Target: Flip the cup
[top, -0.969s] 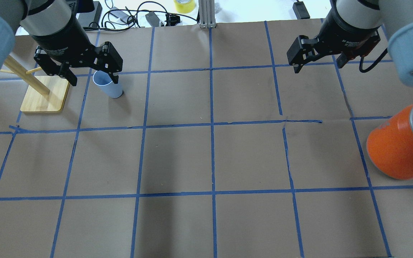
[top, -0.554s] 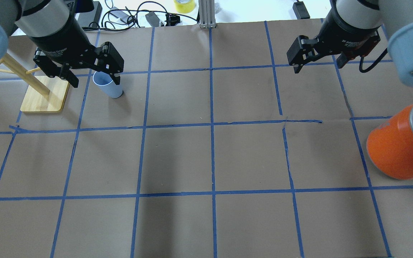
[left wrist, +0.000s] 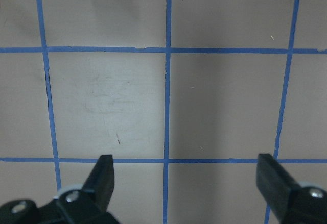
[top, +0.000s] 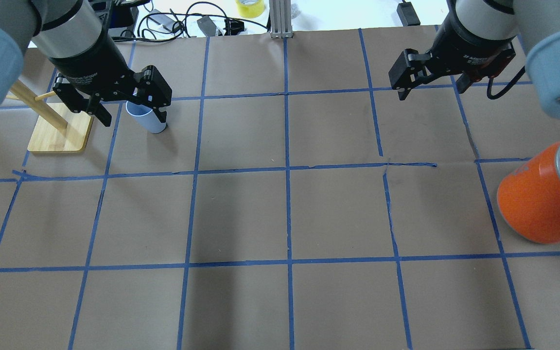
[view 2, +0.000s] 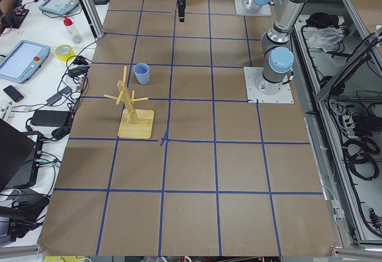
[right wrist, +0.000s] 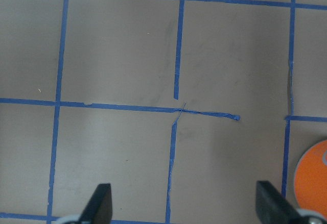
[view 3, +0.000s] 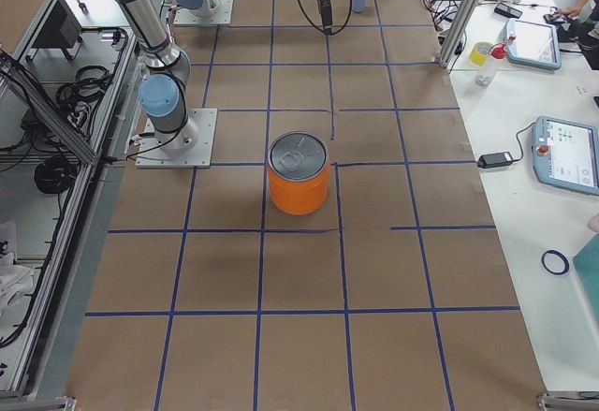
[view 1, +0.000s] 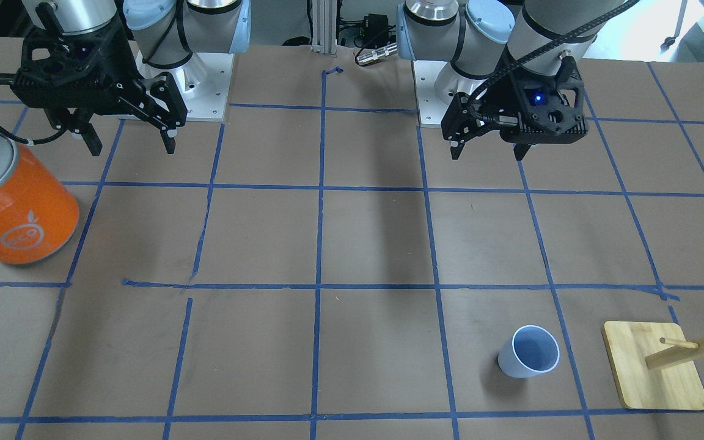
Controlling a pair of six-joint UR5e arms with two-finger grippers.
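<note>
The cup (view 1: 529, 352) is a small pale blue tumbler standing mouth up on the brown paper, next to a wooden stand. It also shows in the overhead view (top: 149, 121), partly behind my left gripper, and in the left side view (view 2: 141, 73). My left gripper (view 1: 487, 153) is open and empty, held high above the table and well back from the cup, toward the robot's base. Its fingers (left wrist: 102, 175) frame bare paper in the left wrist view. My right gripper (view 1: 131, 146) is open and empty, also held high; it shows in the overhead view (top: 430, 91).
A large orange can (view 1: 16, 208) with a silver lid stands on the robot's right side; it also shows in the overhead view (top: 537, 199). A wooden peg stand (view 1: 654, 366) on a flat base sits beside the cup. Blue tape lines grid the paper. Cables lie beyond the far edge.
My left gripper has shifted slightly in the overhead view and now overlaps the cup's rim there. The cup, the can and my right gripper have not moved.
</note>
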